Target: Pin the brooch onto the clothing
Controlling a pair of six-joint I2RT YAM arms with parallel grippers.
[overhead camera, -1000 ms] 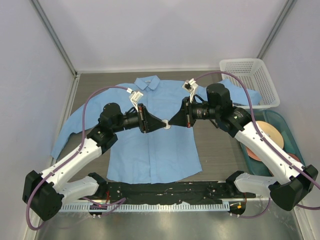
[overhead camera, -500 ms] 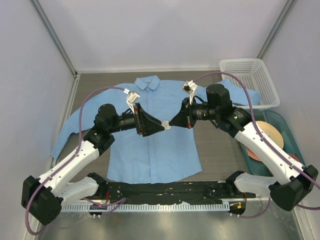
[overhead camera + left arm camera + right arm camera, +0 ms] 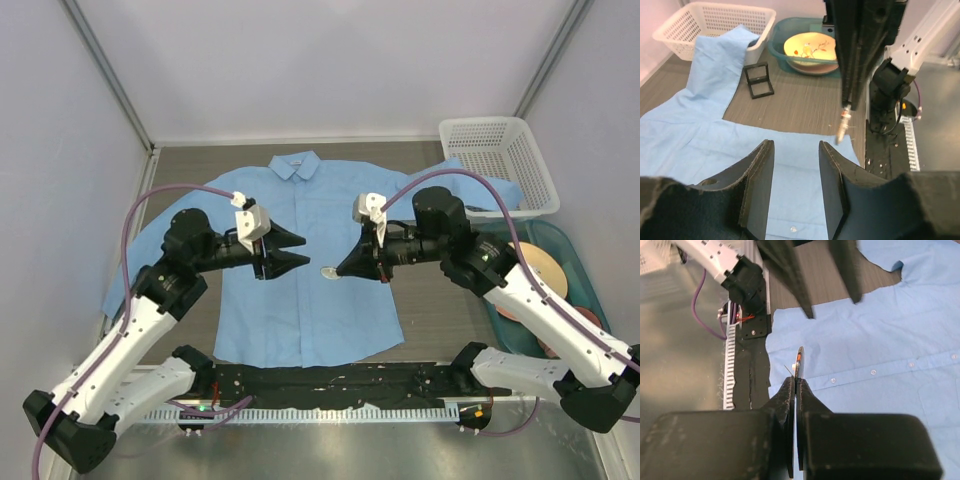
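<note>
A blue shirt point(image 3: 300, 300) is spread flat on the grey counter point(image 3: 432, 312); a white basket point(image 3: 497, 160), teal tub point(image 3: 552, 228) and small black frame point(image 3: 758, 80) are set at its right.

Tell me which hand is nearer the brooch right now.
Right. The right hand pinches the brooch edge-on at its fingertips, above the shirt. The left hand is open and apart from it, off to the brooch's left in the top view, fingertips pointing toward it.

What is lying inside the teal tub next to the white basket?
A cream bowl with a small painted pattern lies in the teal tub. Seen from above, the right arm crosses the tub, so whatever else it holds is mostly hidden.
</note>
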